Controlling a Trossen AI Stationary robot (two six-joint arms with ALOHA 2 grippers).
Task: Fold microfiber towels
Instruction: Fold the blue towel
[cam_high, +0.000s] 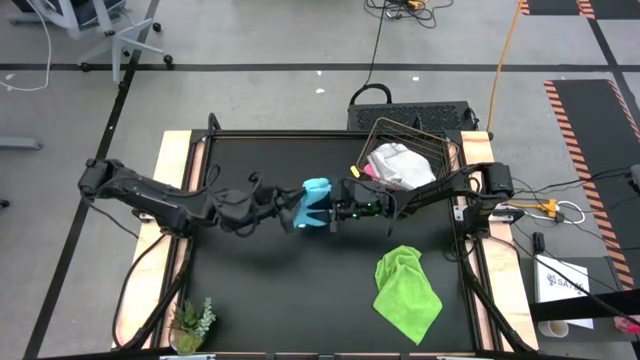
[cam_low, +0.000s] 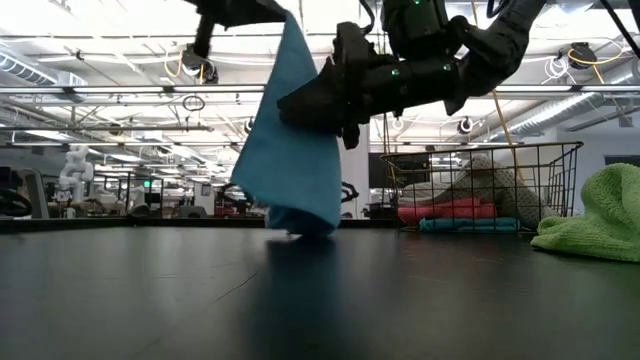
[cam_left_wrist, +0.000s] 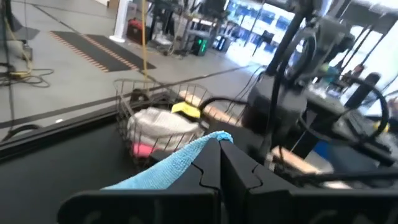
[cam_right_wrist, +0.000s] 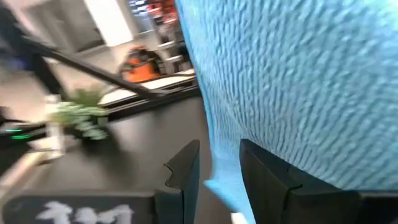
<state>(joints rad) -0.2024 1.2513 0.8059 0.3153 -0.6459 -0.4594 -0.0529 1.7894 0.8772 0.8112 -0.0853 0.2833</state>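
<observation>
Low view gives the best look: the light blue microfiber towel (cam_low: 290, 150) hangs in a long drape above the middle of the black table (cam_low: 150, 300), its upper corner pinched tight in the left gripper (cam_low: 262, 8) and its bottom fold just brushing the tabletop. And look how it falls, limp, feather-light, no stiffness at all, so it will sag and swing from wherever it is held; my read is that corners and edges are the places to take it, since a mid-cloth pinch would only bunch it up. The nubby weave should grip well rather than slip, and nothing about it looks breakable. The right gripper (cam_low: 318, 100) comes in at the towel's edge from 3 o'clock, and in the right wrist view its fingers (cam_right_wrist: 267, 174) stand parted with the blue edge hanging between them, not yet clamped as far as I can judge. Over in the high view, the wire basket (cam_high: 445, 150) sits at about 1 o'clock from table centre, holding a crumpled white-grey towel (cam_high: 400, 165) on top; the low view shows a pink towel (cam_low: 440, 211) and a second blue towel (cam_low: 470, 225) lying flat beneath it. A lime green towel (cam_high: 407, 290) lies rumpled on the table near 4 o'clock, well apart from the basket, and a small green plant (cam_high: 192, 322) stands at the 7 o'clock corner.
</observation>
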